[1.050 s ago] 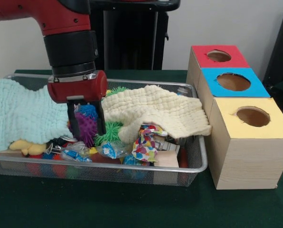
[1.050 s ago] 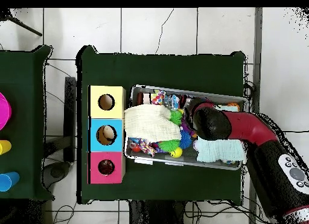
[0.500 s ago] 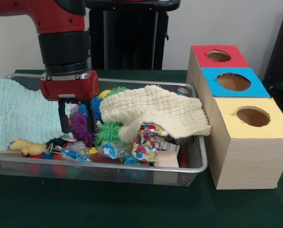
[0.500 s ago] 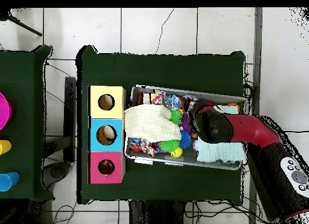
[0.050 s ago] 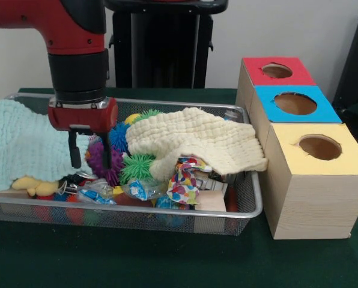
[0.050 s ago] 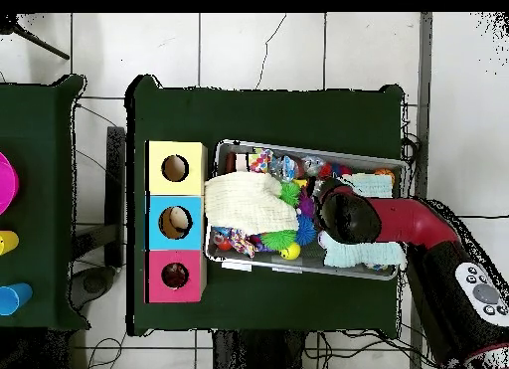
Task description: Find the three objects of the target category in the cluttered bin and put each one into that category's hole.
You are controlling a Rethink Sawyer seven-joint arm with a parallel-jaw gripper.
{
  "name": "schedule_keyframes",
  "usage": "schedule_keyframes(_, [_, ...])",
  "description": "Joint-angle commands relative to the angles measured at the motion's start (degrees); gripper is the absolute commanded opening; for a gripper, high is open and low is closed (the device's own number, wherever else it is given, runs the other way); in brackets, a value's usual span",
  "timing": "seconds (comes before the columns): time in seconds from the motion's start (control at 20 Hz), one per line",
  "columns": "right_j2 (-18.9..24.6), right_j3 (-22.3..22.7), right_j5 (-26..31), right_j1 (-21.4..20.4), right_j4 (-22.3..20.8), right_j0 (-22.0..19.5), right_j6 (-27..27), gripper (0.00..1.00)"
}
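Note:
My gripper (image 5: 91, 157) hangs over the left-middle of the wire mesh bin (image 5: 251, 210), open over a purple spiky ball (image 5: 97, 161) that sits between its two black fingers (image 5: 74, 155). The ball lies in the clutter. A green spiky ball (image 5: 137, 167) and a blue spiky ball (image 5: 118, 137) lie right beside it. Three hole boxes stand to the right of the bin: red (image 5: 277, 71), blue (image 5: 295, 103), yellow (image 5: 319, 147). In the overhead view the arm's wrist (image 6: 348, 218) hides the gripper and part of the ball.
A cream cloth (image 5: 197, 141) covers the bin's right half and a pale blue-green cloth (image 5: 23, 141) the left. A yellow plush (image 5: 35, 186), wrappers and patterned paper (image 5: 185, 180) fill the front. In the overhead view the boxes (image 6: 176, 222) stand left of the bin (image 6: 298, 271).
The gripper has moved left and lowered slightly, and the purple spiky ball has stayed in place. The cloths and the rest of the clutter have stayed put.

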Motion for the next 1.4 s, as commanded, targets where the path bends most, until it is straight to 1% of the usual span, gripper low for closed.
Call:
schedule_keyframes(0.05, [-4.49,-4.25,4.23,4.76,-3.76,0.2,-3.24,1.0])
schedule_keyframes(0.25, [-3.99,-5.36,3.38,6.9,-3.24,-0.97,-3.97,1.0])
schedule_keyframes(0.55, [-5.81,-5.5,3.48,7.42,-3.26,-0.65,-3.19,1.0])
schedule_keyframes(0.7, [-7.45,-6.65,4.21,7.37,-3.64,-0.02,-2.8,1.0])
schedule_keyframes(0.8, [-9.66,-7.3,5.05,6.46,-3.97,1.33,-1.5,1.0])
schedule_keyframes(0.9, [-12.88,-7.65,5.93,4.85,-4.28,3.63,0.95,1.0])
schedule_keyframes(1.0, [-16.81,-7.32,6.67,2.63,-4.32,6.54,4.01,1.0])
schedule_keyframes(1.15, [-21.14,-6.12,7.75,-0.31,-3.07,9.69,6.47,1.0])
schedule_keyframes(1.3, [-23.6,-4.89,7.59,-2.12,-1.69,11.41,6.98,1.0])
schedule_keyframes(1.4, [-24.11,-4.84,7.04,-2.06,-0.69,11.71,6.42,1.0])
